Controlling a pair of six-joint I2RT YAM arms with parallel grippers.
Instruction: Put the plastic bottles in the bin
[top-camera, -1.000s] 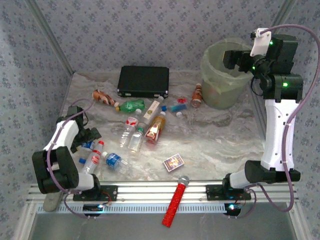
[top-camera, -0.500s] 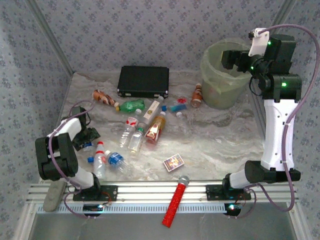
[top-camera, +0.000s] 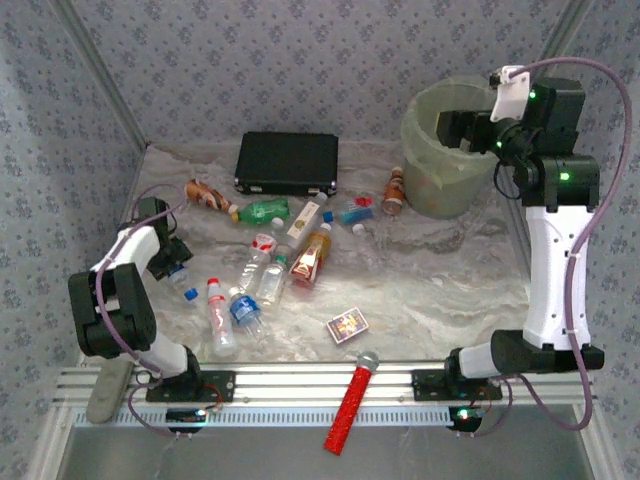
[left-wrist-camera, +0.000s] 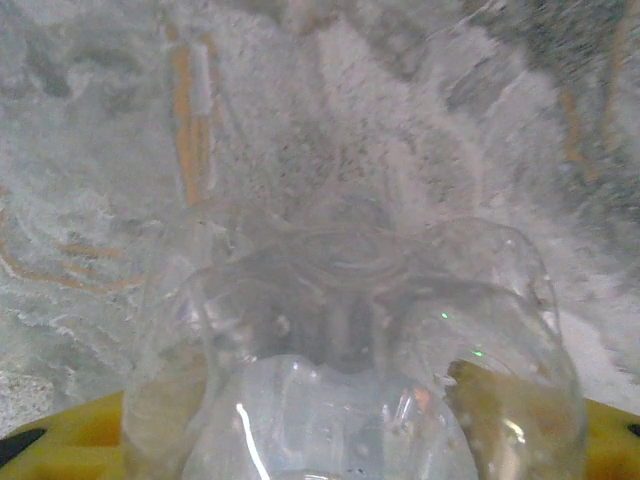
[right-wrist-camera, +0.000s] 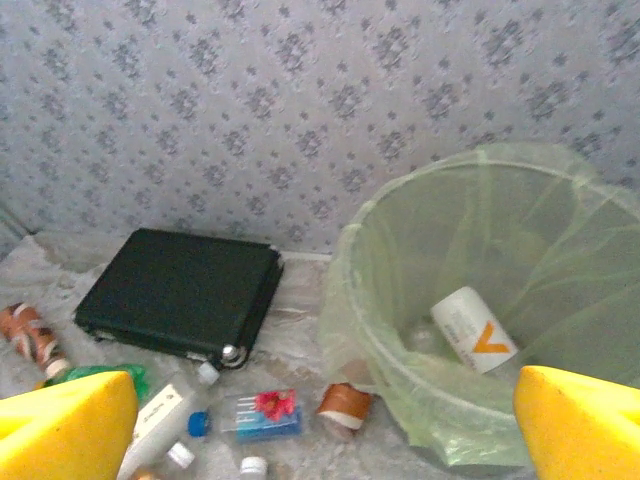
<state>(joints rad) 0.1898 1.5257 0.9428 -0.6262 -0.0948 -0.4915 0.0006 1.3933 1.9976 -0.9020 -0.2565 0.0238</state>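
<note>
Left claw at the table's left edge, clear bottle between its fingers, grip unclear; right claw released over the bin

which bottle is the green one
The green bottle lies on its side just in front of the black case, cap toward the left arm. The rest are clear or orange-brown.

Top camera looks down from behind the arms. Right wrist camera faces the bin ahead of the right gripper, shared overhead; the left's seemingly hugs a bottle.
</note>
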